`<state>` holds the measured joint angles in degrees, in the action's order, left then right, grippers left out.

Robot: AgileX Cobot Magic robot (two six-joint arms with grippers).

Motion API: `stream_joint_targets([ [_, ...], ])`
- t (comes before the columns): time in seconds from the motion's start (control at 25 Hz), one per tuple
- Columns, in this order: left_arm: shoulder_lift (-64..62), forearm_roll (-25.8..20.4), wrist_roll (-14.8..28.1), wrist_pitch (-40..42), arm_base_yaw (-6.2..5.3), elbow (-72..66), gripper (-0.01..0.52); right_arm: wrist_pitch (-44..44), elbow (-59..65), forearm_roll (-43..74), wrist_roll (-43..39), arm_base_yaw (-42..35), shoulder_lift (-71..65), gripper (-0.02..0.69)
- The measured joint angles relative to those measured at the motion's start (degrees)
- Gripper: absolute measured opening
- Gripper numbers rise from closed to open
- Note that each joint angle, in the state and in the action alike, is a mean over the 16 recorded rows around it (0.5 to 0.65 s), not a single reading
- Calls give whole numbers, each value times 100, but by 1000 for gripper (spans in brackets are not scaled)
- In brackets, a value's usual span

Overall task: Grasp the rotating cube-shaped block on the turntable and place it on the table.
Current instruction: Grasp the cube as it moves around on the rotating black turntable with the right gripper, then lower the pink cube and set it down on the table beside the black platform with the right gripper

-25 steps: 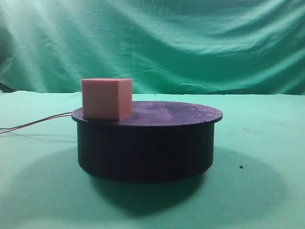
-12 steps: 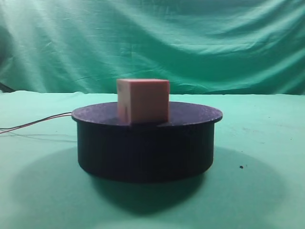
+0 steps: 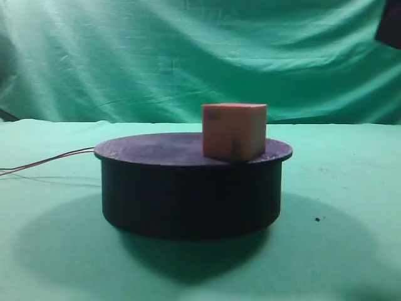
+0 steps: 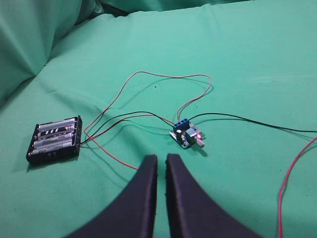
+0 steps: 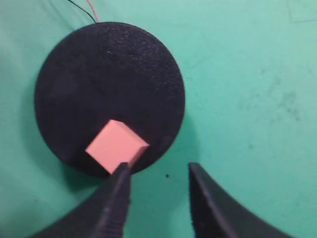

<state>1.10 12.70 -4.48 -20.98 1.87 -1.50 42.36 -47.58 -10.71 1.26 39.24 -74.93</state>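
The pinkish cube-shaped block (image 3: 234,130) stands on the right part of the black turntable (image 3: 188,188), which rests on the green table (image 3: 351,207). In the right wrist view the block (image 5: 116,145) lies near the disc's near rim (image 5: 99,74). My right gripper (image 5: 157,168) hangs open well above it, its left fingertip (image 5: 122,173) in line with the block's near corner and nothing between the fingers. My left gripper (image 4: 161,157) is shut and empty over the cloth, away from the turntable.
Thin wires (image 3: 44,164) trail left from the turntable. Under the left gripper lie a black battery holder (image 4: 54,140), a small circuit board (image 4: 187,134) and looping wires (image 4: 163,77). A dark piece of the right arm (image 3: 391,25) shows at the top right corner.
The block has ridden the turning disc from its left edge across to its right side. A dark piece of the right arm has come into the top right corner.
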Motion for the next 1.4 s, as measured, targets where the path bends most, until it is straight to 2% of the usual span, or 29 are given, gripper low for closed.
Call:
stream_joint_targets([
  [0.2,0,0,0,0,0,0,0,-20,-325,-208,69,133,-564,502],
  [0.28,0,0,0,0,0,0,0,-49,-445,-250,130,142,-815,538],
  [0.36,0,0,0,0,0,0,0,-80,-572,-240,193,147,-1079,542],
  [0.48,0,0,0,0,0,0,0,-116,-775,-141,270,149,-1465,491],
  [0.76,0,0,0,0,0,0,0,-30,-1307,105,331,95,-1978,319],
  [0.92,0,0,0,0,0,0,0,179,-1498,232,191,-75,-1879,259],
  [1.16,0,0,0,0,0,0,0,326,-1160,463,-152,-430,-1450,242],
  [1.4,0,0,0,0,0,0,0,6,-267,621,-462,-734,-1167,245],
])
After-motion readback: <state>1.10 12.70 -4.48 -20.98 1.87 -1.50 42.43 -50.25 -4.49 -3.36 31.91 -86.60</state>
